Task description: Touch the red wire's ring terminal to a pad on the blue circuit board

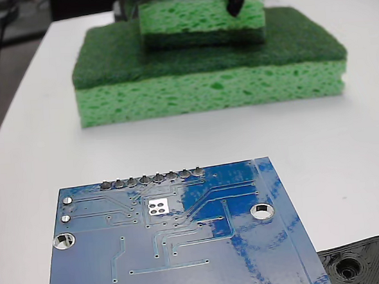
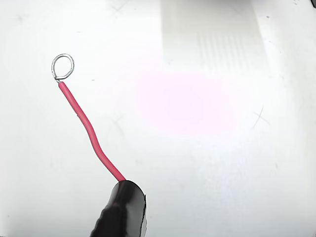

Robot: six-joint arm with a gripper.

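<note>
One thin red wire [image 2: 89, 131], slight bend, silver ring terminal [image 2: 62, 66] at tip, claw state unclear.

Blue circuit board [image 1: 183, 245], red wire [image 2: 91, 133], green sponges [image 1: 204, 70].

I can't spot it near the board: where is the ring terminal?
In the wrist view the ring terminal sits upper left, tipping the red wire over bare white table, no blue circuit board beneath it.
</note>
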